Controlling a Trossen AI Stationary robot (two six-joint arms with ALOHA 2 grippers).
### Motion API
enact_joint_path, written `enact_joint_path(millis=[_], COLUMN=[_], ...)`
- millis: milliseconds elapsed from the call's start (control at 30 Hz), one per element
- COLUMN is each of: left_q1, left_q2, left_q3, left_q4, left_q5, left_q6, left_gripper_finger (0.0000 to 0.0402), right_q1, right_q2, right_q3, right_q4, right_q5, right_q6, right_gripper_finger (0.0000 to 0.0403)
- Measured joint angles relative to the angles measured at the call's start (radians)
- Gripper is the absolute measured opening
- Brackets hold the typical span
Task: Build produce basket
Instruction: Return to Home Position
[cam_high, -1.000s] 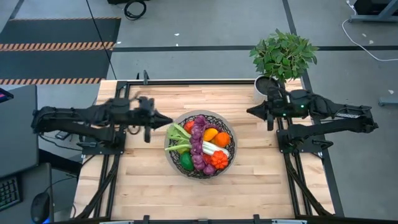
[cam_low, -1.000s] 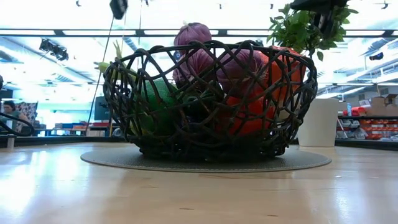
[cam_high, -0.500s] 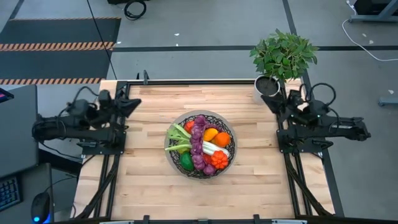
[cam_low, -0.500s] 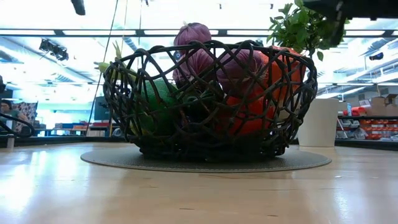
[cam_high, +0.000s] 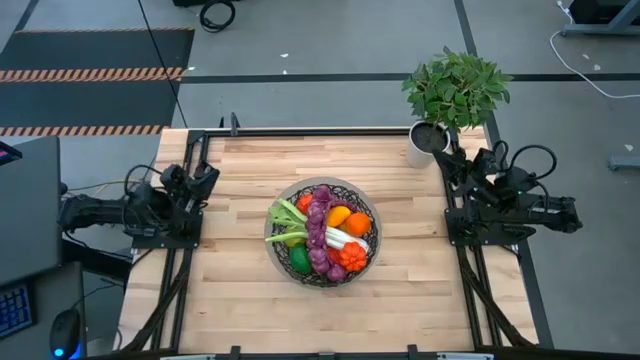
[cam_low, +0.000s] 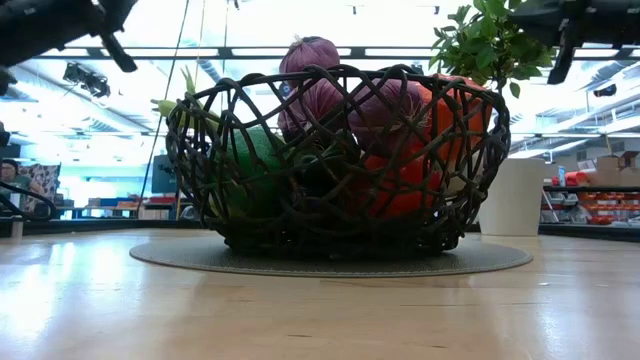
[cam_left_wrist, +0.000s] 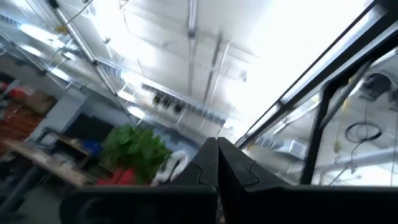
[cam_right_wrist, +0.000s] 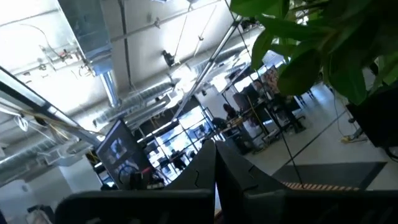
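High view: the basket (cam_high: 376, 232), full of produce (cam_high: 320, 232), is being seen centred on the surface (cam_high: 240, 300). Left tool (cam_high: 207, 173) and right tool (cam_high: 442, 159), both pressed together, are being held well clear of the basket. The plant pot (cam_high: 424, 143) could be clipped by a right-arm swing.

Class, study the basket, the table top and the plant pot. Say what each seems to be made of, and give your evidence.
Basket: dark matte strands, wire or rattan-like, shown by the open crossing mesh.
Table top: pale wood with a slight sheen, shown by the plank seams and soft reflections.
Plant pot: white and smooth, probably plastic or glazed ceramic; the look leaves it open.
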Motion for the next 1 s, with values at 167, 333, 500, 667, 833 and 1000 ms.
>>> enact_joint_path(millis=[167, 333, 500, 667, 833, 1000], left_q1=[0.001, 0.001, 0.001, 0.001, 0.001, 0.001], left_q2=[-0.001, 0.000, 0.001, 0.001, 0.001, 0.001], left_q3=[0.017, 0.017, 0.017, 0.017, 0.017, 0.017], left_q4=[-0.003, -0.052, -0.113, -0.162, -0.368, -0.513], left_q5=[0.002, 0.027, 0.035, 0.061, 0.102, 0.132], left_q6=[0.053, 0.033, 0.043, 0.244, 0.126, 0.031], left_gripper_finger=[0.0000, 0.0000, 0.0000, 0.0004, 0.0004, 0.0004], right_q1=[0.000, 0.000, 0.000, 0.000, 0.000, 0.000], right_q2=[0.001, 0.000, 0.000, 0.000, 0.000, 0.032], right_q3=[0.000, -0.014, -0.087, -0.159, -0.218, -0.212], right_q4=[-0.054, -0.090, -0.055, -0.048, -0.094, -0.229], right_q5=[-0.002, -0.060, -0.171, -0.262, -0.343, -0.414], right_q6=[0.002, 0.051, 0.134, 0.196, 0.144, 0.061], right_gripper_finger=[0.0008, 0.0008, 0.0005, 0.0006, 0.0007, 0.0008])
